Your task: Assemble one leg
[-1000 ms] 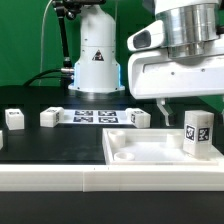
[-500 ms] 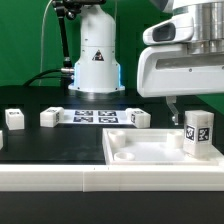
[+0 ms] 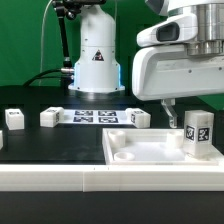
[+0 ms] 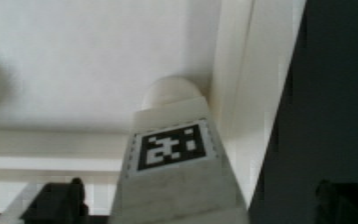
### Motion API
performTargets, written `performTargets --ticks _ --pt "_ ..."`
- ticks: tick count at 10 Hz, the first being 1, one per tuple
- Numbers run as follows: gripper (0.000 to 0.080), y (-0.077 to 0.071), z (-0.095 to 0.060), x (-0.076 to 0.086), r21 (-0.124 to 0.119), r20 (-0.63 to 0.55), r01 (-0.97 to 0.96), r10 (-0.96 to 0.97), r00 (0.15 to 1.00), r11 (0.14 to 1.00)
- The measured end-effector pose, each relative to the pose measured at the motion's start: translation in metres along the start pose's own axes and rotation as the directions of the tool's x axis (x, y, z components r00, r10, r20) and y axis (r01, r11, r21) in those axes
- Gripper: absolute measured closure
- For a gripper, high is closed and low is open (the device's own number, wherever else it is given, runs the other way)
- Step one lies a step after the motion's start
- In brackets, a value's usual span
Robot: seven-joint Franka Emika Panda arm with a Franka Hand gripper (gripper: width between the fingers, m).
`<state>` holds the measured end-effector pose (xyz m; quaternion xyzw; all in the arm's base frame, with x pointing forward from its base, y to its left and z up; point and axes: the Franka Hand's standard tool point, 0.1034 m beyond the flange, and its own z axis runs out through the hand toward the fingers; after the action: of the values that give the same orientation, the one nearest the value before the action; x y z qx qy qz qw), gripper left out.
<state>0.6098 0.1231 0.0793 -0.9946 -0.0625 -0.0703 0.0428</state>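
The leg (image 3: 197, 134) is a small white post with a square tag. It stands upright on the large flat white panel (image 3: 140, 152) at the exterior view's right. My gripper (image 3: 195, 108) hangs just above it, and one dark finger (image 3: 168, 110) shows beside the leg. In the wrist view the leg (image 4: 179, 150) rises between my two dark fingertips (image 4: 60, 200). The gripper (image 4: 197, 205) is open, with a gap on each side of the leg. The panel (image 4: 87, 50) fills the left and middle of the background there.
Four more small white tagged posts lie on the black table: three (image 3: 14, 118) (image 3: 49, 117) at the exterior view's left and one (image 3: 139, 117) behind the panel. The marker board (image 3: 95, 116) lies between them. The robot base (image 3: 97, 55) stands at the back.
The gripper has shifted a little toward the exterior view's right, over the leg. The leg and the other parts have not moved.
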Motion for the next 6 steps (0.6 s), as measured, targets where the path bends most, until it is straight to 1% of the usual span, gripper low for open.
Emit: performTargets --ticks 1,3,4,6 --pt "0.0151 0.0001 0.0000 0.0000 0.000 0.000 -0.004 0.004 1.000 1.000" --pt "0.0409 0.0001 0.0001 -0.0001 0.000 0.000 -0.004 0.004 1.000 1.000" --pt "0.0504 0.0039 -0.0002 0.0003 -0.004 -0.001 -0.007 0.007 1.000 1.000" --pt "0.0506 0.0057 0.0000 0.0002 -0.005 -0.001 -0.037 0.037 0.999 0.999"
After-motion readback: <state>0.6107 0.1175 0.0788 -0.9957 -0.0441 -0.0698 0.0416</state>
